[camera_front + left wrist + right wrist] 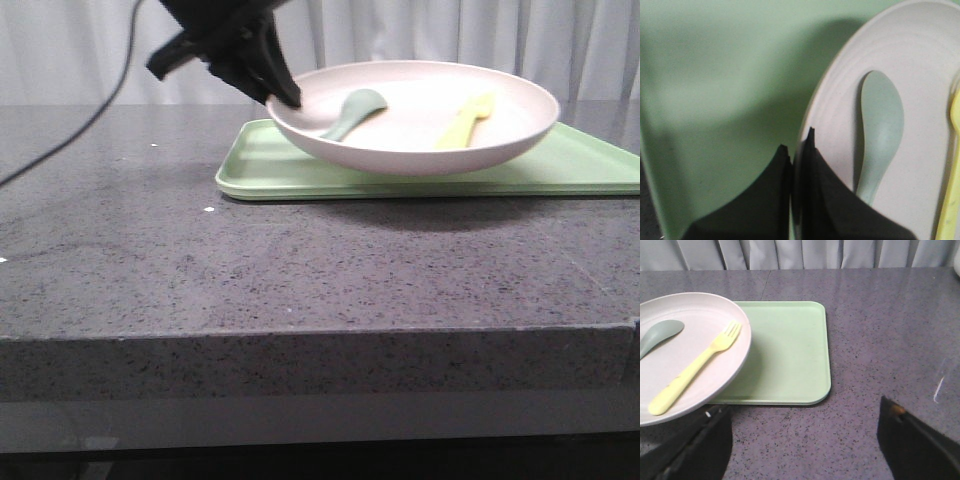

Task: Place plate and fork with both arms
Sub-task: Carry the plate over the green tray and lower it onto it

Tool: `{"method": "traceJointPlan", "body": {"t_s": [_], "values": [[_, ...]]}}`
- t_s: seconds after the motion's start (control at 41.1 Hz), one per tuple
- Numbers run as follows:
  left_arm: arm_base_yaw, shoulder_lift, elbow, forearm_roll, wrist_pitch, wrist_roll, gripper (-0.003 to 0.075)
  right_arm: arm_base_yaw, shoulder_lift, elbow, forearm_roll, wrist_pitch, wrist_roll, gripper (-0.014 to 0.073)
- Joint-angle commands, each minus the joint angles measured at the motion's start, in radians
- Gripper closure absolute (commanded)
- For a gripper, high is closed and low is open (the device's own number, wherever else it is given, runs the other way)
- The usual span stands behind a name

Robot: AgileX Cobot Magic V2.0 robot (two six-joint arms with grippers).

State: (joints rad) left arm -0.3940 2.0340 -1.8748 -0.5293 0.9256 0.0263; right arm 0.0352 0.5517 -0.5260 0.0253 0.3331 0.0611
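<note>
The off-white plate (420,120) hangs tilted above the green tray (590,165). My left gripper (283,97) is shut on the plate's left rim, one finger inside and one outside, as the left wrist view (799,142) shows. The pale yellow fork (467,120) lies in the plate (695,355), also seen in the right wrist view (695,367). A grey-green spoon (352,112) lies beside it (880,130). My right gripper (805,435) is open and empty over bare table, near the tray's corner; it does not show in the front view.
The green tray (790,350) lies on a dark speckled stone table (200,260), towards the back right. A white curtain hangs behind. A black cable (90,110) runs down at the left. The table's front edge is near the camera.
</note>
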Motion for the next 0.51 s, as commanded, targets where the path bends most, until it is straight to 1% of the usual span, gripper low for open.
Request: {"method": "traceJointPlan", "body": {"t_s": [0.0, 0.122, 0.316, 0.487], "values": [[-0.008, -0.016, -0.094, -0.04, -0.045, -0.07, 0.0738, 0.001, 0.006, -0.038, 0.001, -0.074, -0.006, -0.0021], [-0.008, 0.034, -0.146, -0.04, -0.051, -0.124, 0.0738, 0.001, 0.006, -0.038, 0.001, -0.074, -0.006, -0.0021], [-0.008, 0.067, -0.151, -0.043, -0.099, -0.191, 0.0736, 0.001, 0.006, -0.038, 0.001, -0.074, -0.006, -0.0021], [-0.008, 0.09, -0.151, -0.04, -0.111, -0.23, 0.0736, 0.001, 0.006, -0.038, 0.001, -0.074, -0.006, -0.0021]]}}
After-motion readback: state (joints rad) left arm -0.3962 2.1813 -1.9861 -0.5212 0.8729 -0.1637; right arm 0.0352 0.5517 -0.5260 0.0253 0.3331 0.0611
